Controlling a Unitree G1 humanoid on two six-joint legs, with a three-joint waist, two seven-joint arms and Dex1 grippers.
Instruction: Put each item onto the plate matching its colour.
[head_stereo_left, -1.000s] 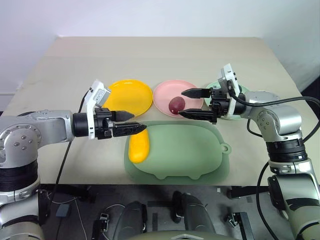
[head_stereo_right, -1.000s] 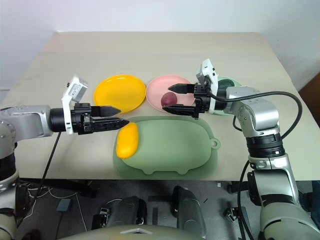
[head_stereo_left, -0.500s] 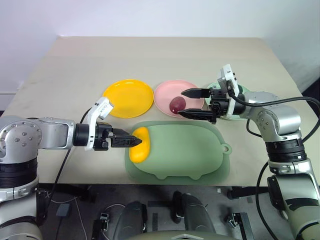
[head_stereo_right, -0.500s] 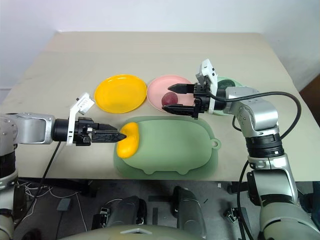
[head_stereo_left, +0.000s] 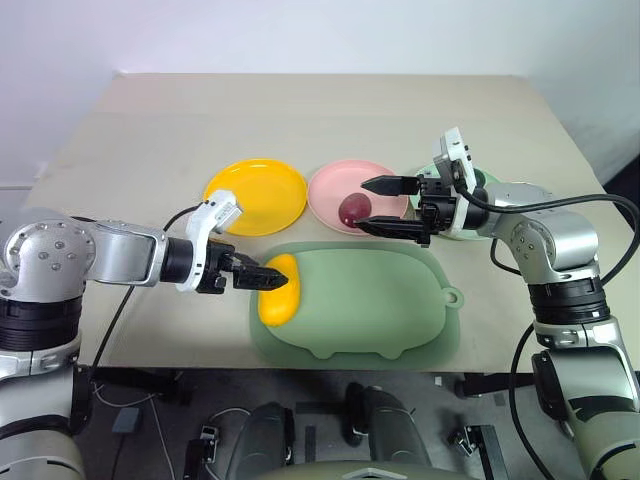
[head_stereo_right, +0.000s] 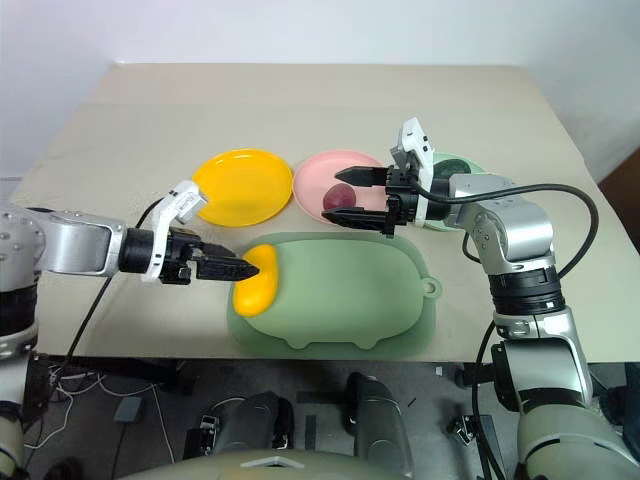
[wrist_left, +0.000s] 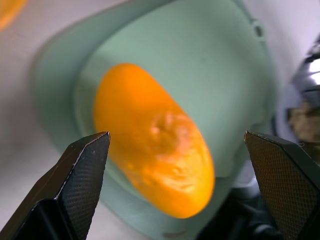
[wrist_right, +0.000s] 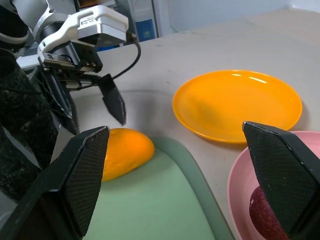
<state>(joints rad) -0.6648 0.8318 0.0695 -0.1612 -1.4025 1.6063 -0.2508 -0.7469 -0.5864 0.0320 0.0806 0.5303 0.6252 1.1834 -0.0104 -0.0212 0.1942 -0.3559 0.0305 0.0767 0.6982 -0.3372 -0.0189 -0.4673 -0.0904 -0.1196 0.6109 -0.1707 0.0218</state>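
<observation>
Left gripper (head_stereo_right: 236, 266) low at yellow item (head_stereo_left: 279, 302) on mat (head_stereo_left: 380, 300), fingers spread to straddle it. Right gripper (head_stereo_left: 385, 207) parked above pink plate (head_stereo_left: 330, 193), fingers spread, empty.

Yellow fruit (head_stereo_left: 279, 301), dull-green mat (head_stereo_left: 380, 300)

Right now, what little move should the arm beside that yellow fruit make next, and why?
Probably ease the left gripper forward and close on the yellow fruit: its fingers stand open either side of it, the fruit lies on the green mat, and the yellow plate is bare.
</observation>
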